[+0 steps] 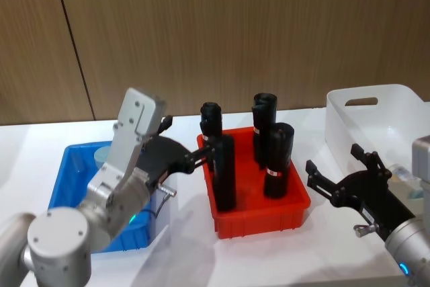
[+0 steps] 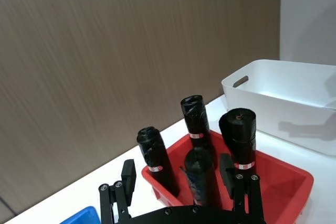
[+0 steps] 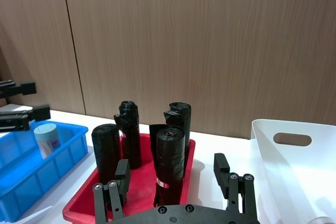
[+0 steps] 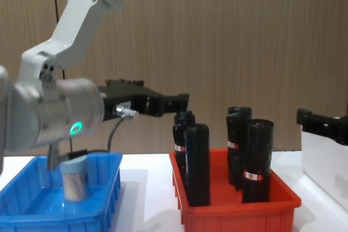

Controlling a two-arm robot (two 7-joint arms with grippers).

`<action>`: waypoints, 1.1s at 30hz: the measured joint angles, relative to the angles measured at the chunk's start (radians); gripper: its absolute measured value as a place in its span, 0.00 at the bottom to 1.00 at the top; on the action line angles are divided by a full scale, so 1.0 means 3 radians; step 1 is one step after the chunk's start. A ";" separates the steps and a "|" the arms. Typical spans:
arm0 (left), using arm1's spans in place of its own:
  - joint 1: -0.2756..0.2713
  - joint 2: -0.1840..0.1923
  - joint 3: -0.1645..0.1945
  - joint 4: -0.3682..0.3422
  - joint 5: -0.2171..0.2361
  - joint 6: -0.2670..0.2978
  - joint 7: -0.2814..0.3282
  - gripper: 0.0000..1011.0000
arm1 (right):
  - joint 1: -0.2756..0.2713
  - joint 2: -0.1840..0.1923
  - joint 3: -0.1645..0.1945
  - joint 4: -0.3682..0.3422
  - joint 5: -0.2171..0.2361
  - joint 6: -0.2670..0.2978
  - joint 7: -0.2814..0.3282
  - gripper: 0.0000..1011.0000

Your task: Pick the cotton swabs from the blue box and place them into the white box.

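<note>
One cotton swabs jar point(image 4: 74, 180) with a pale lid stands in the blue box point(image 4: 103, 188) at the table's left; it also appears as the jar point(image 1: 103, 156) and jar point(image 3: 47, 139). My left gripper point(image 1: 200, 152) hangs above the blue box's right edge, pointing toward the red tray, open and empty; its fingers point(image 2: 128, 177) stand wide apart. My right gripper point(image 1: 332, 157) hovers in front of the white box point(image 1: 376, 109) at the right, open and empty, fingers point(image 3: 220, 165) spread. The white box point(image 2: 273, 90) stands right of the red tray.
A red tray point(image 1: 295, 216) with several rolls of black garbage bags sits mid-table between the two boxes, close to both grippers. A wooden wall runs behind the table. Bare white tabletop lies in front of the trays.
</note>
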 joint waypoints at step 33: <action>0.0441 0.0163 0.0076 -0.0250 0.0182 -0.0581 0.0472 0.99 | 0.0000 0.0000 0.0001 0.0000 0.0001 0.0002 0.0000 0.99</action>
